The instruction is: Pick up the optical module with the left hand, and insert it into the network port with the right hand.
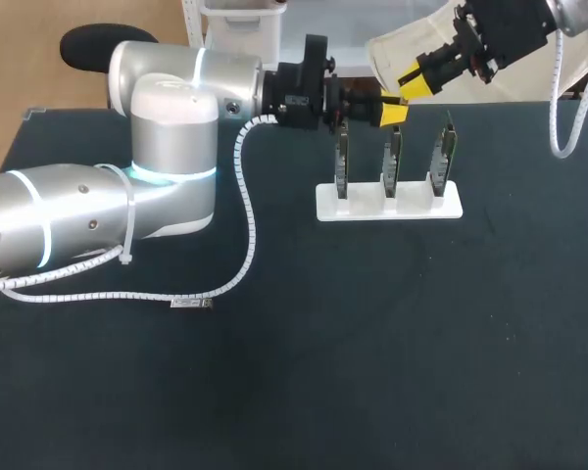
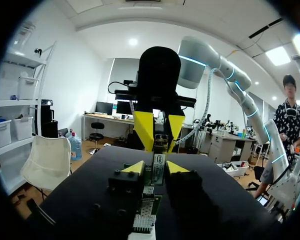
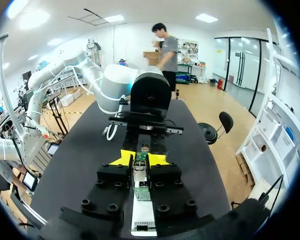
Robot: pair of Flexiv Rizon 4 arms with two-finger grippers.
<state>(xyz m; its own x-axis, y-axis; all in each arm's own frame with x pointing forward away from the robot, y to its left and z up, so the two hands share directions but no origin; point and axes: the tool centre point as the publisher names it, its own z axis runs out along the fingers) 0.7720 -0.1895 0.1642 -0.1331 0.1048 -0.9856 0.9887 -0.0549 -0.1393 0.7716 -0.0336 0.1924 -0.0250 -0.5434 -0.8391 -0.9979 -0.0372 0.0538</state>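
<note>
The optical module (image 2: 158, 169), a slim silver bar, hangs in the air between both grippers, above the white rack (image 1: 389, 203) of three upright network port boards (image 1: 393, 162). My right gripper (image 3: 140, 159) is shut on one end of the module (image 3: 140, 162); in the left wrist view the right gripper (image 2: 160, 131) pinches it from ahead. My left gripper (image 2: 156, 167) stands slightly open around the other end, with a thin gap on one side. In the head view the left gripper (image 1: 390, 113) and right gripper (image 1: 415, 82) meet tip to tip over the rack's middle.
The left arm's white coiled cable (image 1: 247, 230) loops down onto the dark table (image 1: 372, 372), with a small tag (image 1: 191, 304) on it. A port board (image 3: 142, 192) and the rack's base (image 3: 144, 220) lie directly under the right gripper.
</note>
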